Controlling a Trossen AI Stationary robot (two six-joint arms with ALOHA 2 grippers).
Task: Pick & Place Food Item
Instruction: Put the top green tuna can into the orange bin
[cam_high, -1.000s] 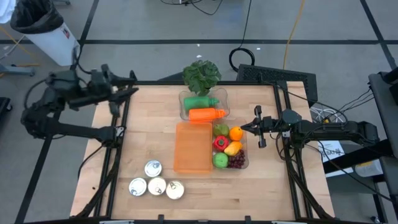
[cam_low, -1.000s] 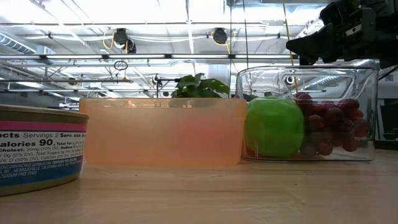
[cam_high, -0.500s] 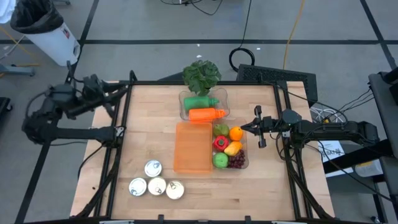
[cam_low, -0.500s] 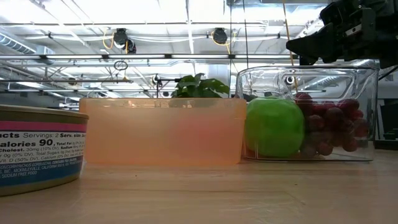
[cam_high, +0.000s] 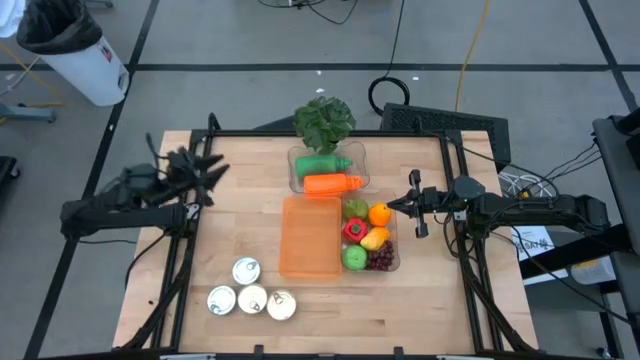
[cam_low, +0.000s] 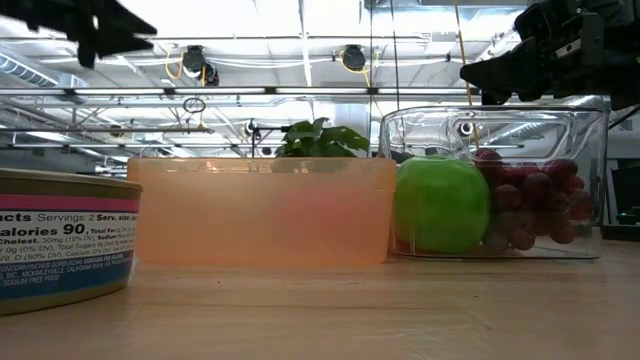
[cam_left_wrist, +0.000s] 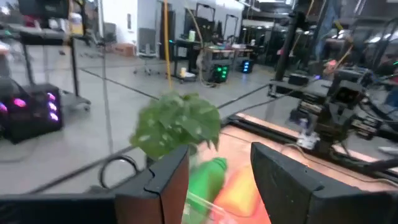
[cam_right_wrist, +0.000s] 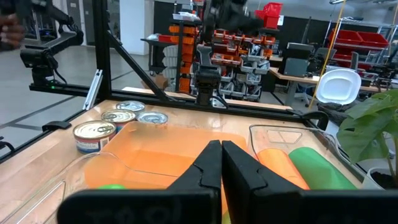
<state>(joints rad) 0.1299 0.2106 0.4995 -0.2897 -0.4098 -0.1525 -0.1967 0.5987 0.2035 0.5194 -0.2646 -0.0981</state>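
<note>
Still nothing picked, so risks first, biggest down. Wooden table (cam_high: 240, 215) crowded mid-span: orange bin standing at centre, touching clear fruit bin (cam_high: 393, 262) toward right edge. Could snag bin wall or shove bin off its spot if right gripper (cam_high: 412, 204) drops in too steep; hovering just beside bin's right wall w/ fingers pressed together, holding nothing, so would need opening first. Left gripper (cam_high: 205, 170) over left edge near far corner, fingers (cam_left_wrist: 292, 180) parted w/ a clear gap, empty; long reach to food from there, could clip far bin (cam_high: 328, 170) or potted plant (cam_high: 323, 122) at far edge.

Fruit packed tight, prob. the trickiest bit: grabbing one could drag neighbours out. Green apple (cam_low: 441, 203) at bin's near end, smooth & round, may slip from a pinch. Grapes (cam_low: 525, 208) touching apple, toward near-right corner of bin; soft cluster, may crush or shed. Red pepper (cam_high: 353, 229), yellow piece (cam_high: 375, 238), orange (cam_high: 380, 213) mid-bin; greenish piece at far end. Which one is target: can't tell. Far bin holds green bottle (cam_right_wrist: 320, 168) & orange bottle (cam_right_wrist: 280, 168), side by side. Four cans (cam_high: 251, 291) near the near-left corner, well apart from food.
</note>
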